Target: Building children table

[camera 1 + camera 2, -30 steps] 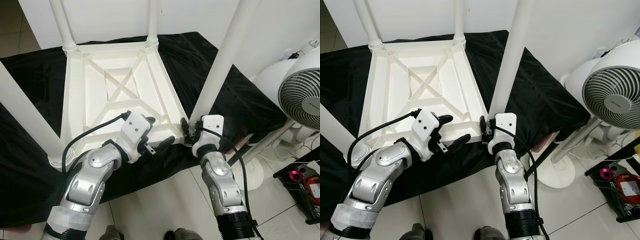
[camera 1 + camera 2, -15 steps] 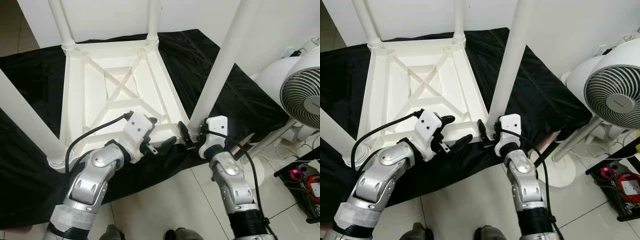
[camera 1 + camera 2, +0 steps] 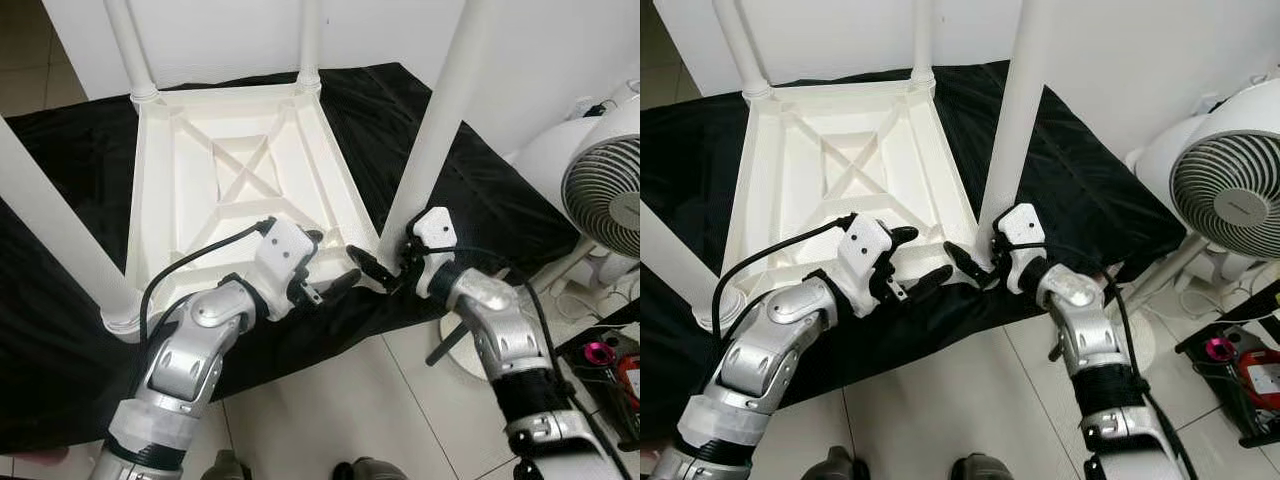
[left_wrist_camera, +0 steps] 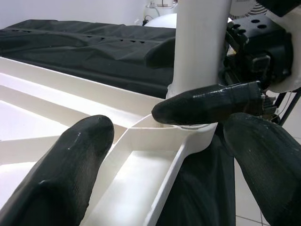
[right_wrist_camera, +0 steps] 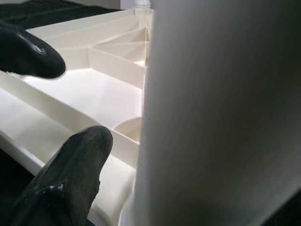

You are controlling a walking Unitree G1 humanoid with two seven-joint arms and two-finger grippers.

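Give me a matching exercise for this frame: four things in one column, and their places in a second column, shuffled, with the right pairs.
Things
1. left claw
2. right claw
3. white fan
4. black cloth

Places
A. on the work surface, spread beneath the upturned table
B. at the base of the table's near right leg
C. on the floor at the robot's far right
D. over the table's near edge, beside the other claw

Pairs: 1-D, 2-B, 3-C, 4-A
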